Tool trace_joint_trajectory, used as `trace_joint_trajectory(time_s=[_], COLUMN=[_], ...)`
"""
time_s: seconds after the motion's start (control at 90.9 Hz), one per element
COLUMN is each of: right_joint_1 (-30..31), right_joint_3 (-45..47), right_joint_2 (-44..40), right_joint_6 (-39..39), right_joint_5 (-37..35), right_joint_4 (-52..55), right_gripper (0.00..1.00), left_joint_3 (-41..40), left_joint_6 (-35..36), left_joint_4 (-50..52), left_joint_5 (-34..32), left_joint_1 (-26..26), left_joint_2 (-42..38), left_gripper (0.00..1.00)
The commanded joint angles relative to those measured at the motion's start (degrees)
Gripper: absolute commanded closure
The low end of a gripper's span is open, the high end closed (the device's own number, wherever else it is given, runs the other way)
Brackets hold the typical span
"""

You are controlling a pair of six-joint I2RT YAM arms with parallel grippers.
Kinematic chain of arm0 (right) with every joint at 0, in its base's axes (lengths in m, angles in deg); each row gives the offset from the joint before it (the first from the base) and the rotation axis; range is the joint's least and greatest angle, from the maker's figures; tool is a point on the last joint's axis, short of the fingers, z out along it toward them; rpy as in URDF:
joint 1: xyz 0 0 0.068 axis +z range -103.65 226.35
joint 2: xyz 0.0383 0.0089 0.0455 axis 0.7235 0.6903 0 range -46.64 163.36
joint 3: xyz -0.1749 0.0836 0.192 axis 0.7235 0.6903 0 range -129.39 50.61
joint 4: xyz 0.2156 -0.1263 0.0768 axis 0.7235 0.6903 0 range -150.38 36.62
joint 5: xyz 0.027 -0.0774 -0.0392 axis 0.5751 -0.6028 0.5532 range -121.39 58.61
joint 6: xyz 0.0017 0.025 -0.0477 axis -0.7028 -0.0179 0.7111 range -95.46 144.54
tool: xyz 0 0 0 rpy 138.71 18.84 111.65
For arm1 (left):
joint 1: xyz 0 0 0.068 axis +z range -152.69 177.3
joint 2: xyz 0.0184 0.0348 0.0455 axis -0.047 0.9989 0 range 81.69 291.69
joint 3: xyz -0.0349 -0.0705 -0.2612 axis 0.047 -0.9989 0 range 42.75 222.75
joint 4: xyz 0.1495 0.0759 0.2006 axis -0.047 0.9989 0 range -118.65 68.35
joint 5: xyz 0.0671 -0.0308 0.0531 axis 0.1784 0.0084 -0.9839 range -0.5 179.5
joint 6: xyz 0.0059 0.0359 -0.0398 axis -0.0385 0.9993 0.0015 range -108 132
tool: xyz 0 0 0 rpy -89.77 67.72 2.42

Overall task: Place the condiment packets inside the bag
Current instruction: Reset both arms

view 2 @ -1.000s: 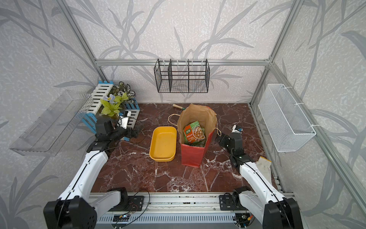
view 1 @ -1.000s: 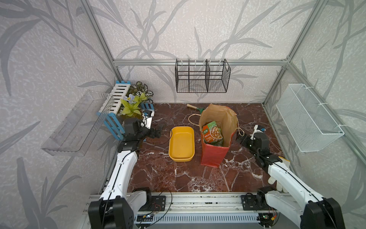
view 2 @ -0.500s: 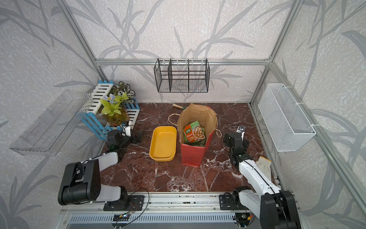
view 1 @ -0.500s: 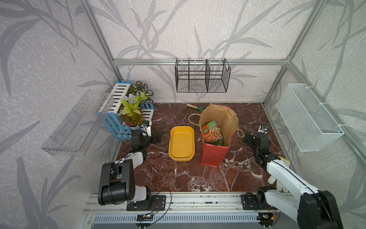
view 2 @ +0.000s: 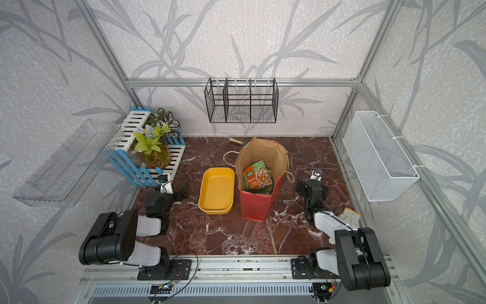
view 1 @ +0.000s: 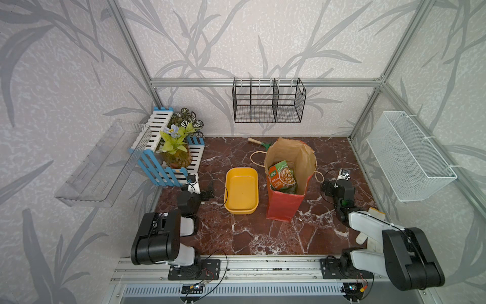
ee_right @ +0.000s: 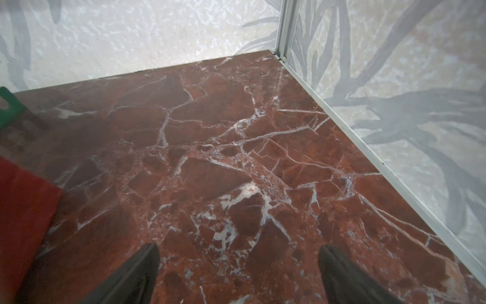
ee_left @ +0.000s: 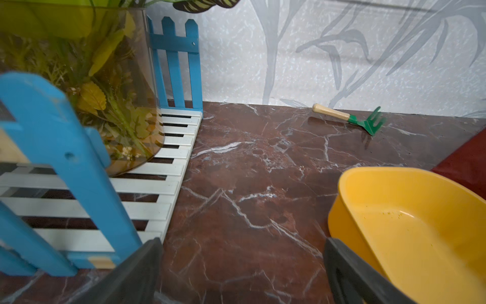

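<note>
Both top views look from high above the front edge of the marble worktop point(view 1: 236, 237), steeply down toward the back wall. They sit far enough back to take in the whole worktop, both arm bases and three walls, and they share nearly the same scene, shifted slightly sideways.

The left wrist view sits low and close by the left edge, facing the back wall. It takes in the blue-and-white picket stand point(ee_left: 79, 168), the yellow tray point(ee_left: 368, 176), the green hand rake point(ee_left: 368, 123) and a sliver of the red bag point(ee_left: 465, 163), all also in both top views.

The right wrist view, equally low, faces the back right corner over bare marble, catching the bag's red side point(ee_right: 21, 210).
</note>
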State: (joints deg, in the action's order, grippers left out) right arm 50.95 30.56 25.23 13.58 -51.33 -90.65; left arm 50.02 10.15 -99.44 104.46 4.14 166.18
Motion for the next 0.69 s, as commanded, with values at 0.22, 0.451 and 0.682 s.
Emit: trace_joint_trajectory(time_s=[0.22, 0.451, 0.682], right_joint_1=[0.58, 0.47, -4.34], right_joint_3=[3.36, 0.74, -3.91], right_joint_2=[3.61, 17.51, 15.92], right_joint_6=[8.05, 10.40, 7.49], right_joint_5=[0.87, 4.58, 13.24], right_joint_4=[-17.90, -27.57, -15.26], right_gripper=[0.01, 0.01, 0.01], left_joint_3=[-0.60, 1.12, 6.80], left_joint_6=[2.64, 1.13, 2.58], left_joint_4=[-12.20, -9.10, 0.89], left_joint_5=[-11.63, -15.56, -16.84], left_joint_1=[-4.79, -4.90, -6.74], left_joint_2=[1.56, 1.79, 2.67], left_gripper=[0.00, 0.00, 0.00])
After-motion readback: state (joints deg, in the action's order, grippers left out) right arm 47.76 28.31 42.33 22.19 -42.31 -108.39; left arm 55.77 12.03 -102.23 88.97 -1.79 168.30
